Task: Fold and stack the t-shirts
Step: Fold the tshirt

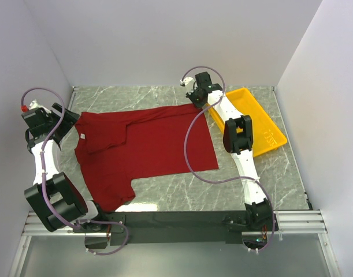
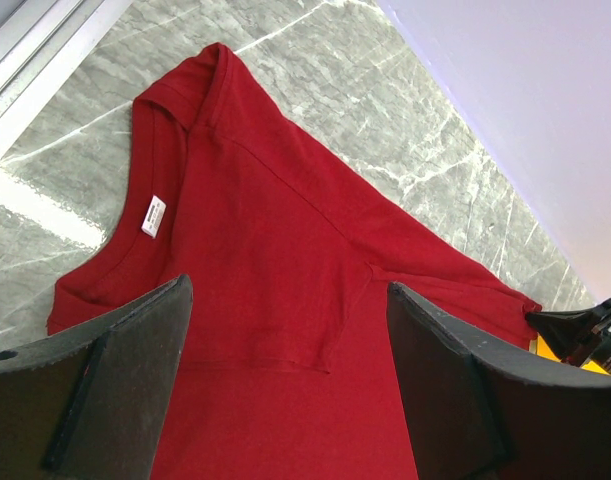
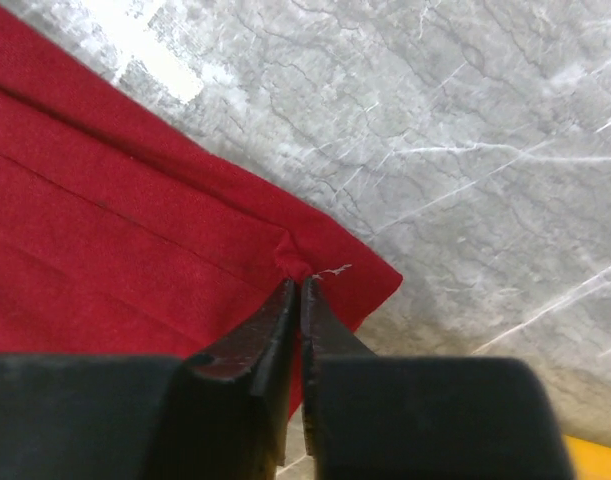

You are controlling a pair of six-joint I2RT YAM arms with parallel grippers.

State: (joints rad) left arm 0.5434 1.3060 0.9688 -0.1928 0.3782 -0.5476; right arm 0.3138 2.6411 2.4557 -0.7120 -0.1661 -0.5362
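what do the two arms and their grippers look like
The left arm and right arm have white links and bulky black joints, each trailing a looping lilac cable. The left gripper and right gripper have plain matte black, wedge-shaped fingers. No markings are visible.

surface (image 1: 164,98): grey marble pattern, white veins | t-shirt (image 1: 153,144): dark red, lies flat across left and middle, collar to the left, far side folded inward, white neck label showing | tray (image 1: 263,122): yellow, far right, just beside the shirt's hem corner
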